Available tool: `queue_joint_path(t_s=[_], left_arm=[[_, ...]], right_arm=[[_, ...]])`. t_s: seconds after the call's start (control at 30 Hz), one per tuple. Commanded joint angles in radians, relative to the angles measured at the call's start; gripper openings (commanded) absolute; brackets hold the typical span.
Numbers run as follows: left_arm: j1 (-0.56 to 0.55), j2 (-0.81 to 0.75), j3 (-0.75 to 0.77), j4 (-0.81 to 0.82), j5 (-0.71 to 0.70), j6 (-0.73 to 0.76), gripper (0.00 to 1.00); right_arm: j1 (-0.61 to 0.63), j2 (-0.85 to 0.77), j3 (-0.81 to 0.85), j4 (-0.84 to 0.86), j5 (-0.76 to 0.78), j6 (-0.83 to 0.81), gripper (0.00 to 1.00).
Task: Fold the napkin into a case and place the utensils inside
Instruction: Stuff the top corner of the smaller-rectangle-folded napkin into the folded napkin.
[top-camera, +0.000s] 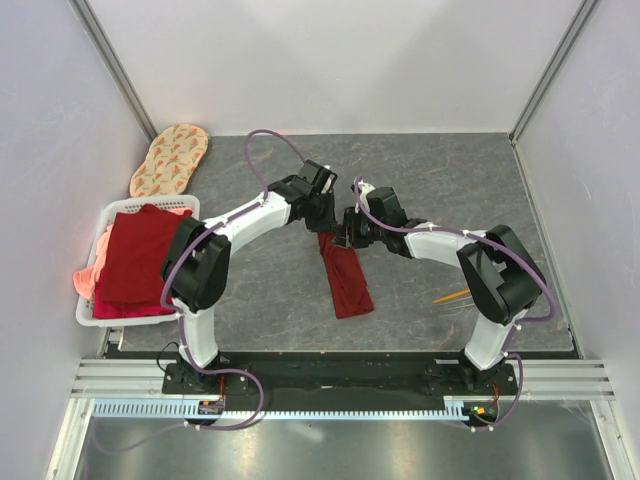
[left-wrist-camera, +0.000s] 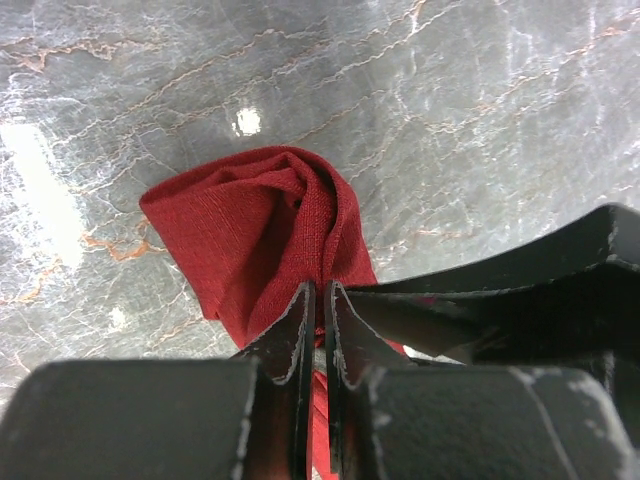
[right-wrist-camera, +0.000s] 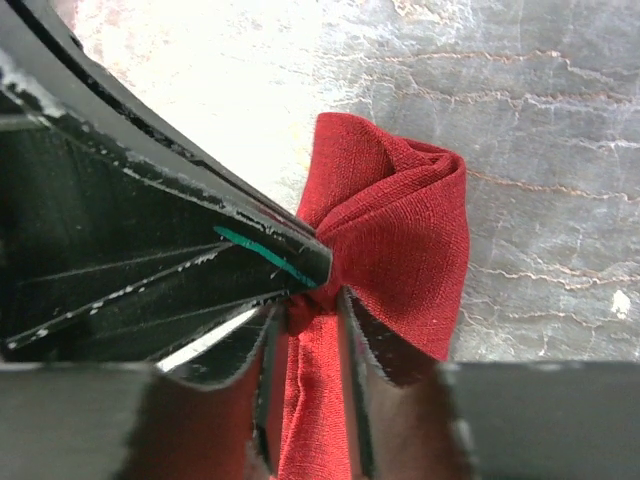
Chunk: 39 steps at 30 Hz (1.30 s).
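**Handling.** The napkin (top-camera: 345, 285) is thin, soft woven cloth. It is judged light and limp: it holds no shape of its own, any part left unsupported will sag, and its layers can slide apart. Hold is best taken at a folded edge or a corner, pinching all layers together. A grip on one layer alone would likely pull the fold open.

**Appearance.** The cloth is a plain dark red with a fine visible weave. In the top view it lies as a long narrow strip. Its upper end is gathered into a soft, rounded bunch with curled folds, not a flat crisp edge.

**Position.** The strip lies at the centre of the top view on the grey marbled table (top-camera: 450, 190), running from the two grippers down toward the lower right. The utensils (top-camera: 452, 295) lie well apart from it at the right of the frame, near the right arm.

**Grippers.** The left gripper (left-wrist-camera: 318, 300) has its jaws almost together, clamped on a thin pinch of the bunched end. The right gripper (right-wrist-camera: 305, 320) has its jaws set wider around a thicker gather of the same end. Cloth lies in the gap, but the jaws are still closing and do not grip it yet. The two grippers stand just beside each other.
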<state>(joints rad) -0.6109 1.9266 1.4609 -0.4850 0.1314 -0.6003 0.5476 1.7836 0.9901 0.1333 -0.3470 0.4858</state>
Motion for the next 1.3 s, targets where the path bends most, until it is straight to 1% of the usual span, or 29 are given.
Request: queue_joint_path(t_s=[0.0, 0.03, 0.07, 0.13, 0.17, 0.23, 0.27, 0.33, 0.4, 0.43, 0.47, 0.57, 0.67, 0.8, 0.97, 1.27], left_arm=[[0.003, -0.064, 0.001, 0.003, 0.039, -0.001, 0.08], [0.003, -0.066, 0.000, 0.006, 0.040, -0.006, 0.08], [0.005, -0.069, -0.008, 0.013, 0.040, -0.015, 0.13], [0.011, -0.103, -0.028, 0.032, 0.021, -0.027, 0.21], [0.014, -0.124, -0.057, 0.043, -0.013, -0.035, 0.30], [0.022, -0.181, -0.091, 0.055, -0.051, -0.041, 0.34], [0.022, -0.201, -0.100, 0.057, -0.100, -0.041, 0.34], [0.022, -0.239, -0.119, 0.060, -0.160, -0.041, 0.34], [0.022, -0.245, -0.148, 0.069, -0.205, -0.027, 0.27], [0.022, -0.232, -0.157, 0.071, -0.211, -0.009, 0.26], [0.022, -0.216, -0.157, 0.071, -0.216, 0.005, 0.22], [0.014, -0.160, -0.154, 0.072, -0.242, 0.043, 0.18], [-0.013, -0.126, -0.152, 0.103, -0.285, 0.091, 0.18], [-0.052, -0.109, -0.151, 0.143, -0.315, 0.143, 0.21], [-0.062, -0.083, -0.148, 0.169, -0.292, 0.183, 0.30], [-0.105, -0.023, -0.114, 0.167, -0.340, 0.240, 0.33]], right_arm=[[0.000, 0.011, 0.005, 0.083, -0.001, 0.020, 0.22], [0.002, 0.005, -0.001, 0.084, 0.000, 0.026, 0.17], [0.002, 0.002, -0.004, 0.086, 0.002, 0.033, 0.12], [0.002, -0.009, -0.011, 0.075, 0.012, 0.040, 0.09], [0.002, -0.013, -0.016, 0.071, 0.016, 0.043, 0.07], [0.002, -0.030, -0.030, 0.062, 0.031, 0.046, 0.04], [-0.001, -0.033, -0.033, 0.061, 0.034, 0.051, 0.01], [-0.006, -0.036, -0.041, 0.061, 0.036, 0.062, 0.00], [-0.015, -0.032, -0.044, 0.066, 0.028, 0.092, 0.00], [-0.024, -0.035, -0.051, 0.071, 0.022, 0.102, 0.00], [-0.025, -0.039, -0.059, 0.077, 0.019, 0.123, 0.00], [-0.032, -0.050, -0.073, 0.094, 0.011, 0.148, 0.00], [-0.044, -0.056, -0.074, 0.086, -0.006, 0.171, 0.00], [-0.058, -0.069, -0.076, 0.072, -0.018, 0.192, 0.00], [-0.066, -0.066, -0.077, 0.075, -0.035, 0.206, 0.00], [-0.067, -0.061, -0.085, 0.089, -0.052, 0.215, 0.00]])
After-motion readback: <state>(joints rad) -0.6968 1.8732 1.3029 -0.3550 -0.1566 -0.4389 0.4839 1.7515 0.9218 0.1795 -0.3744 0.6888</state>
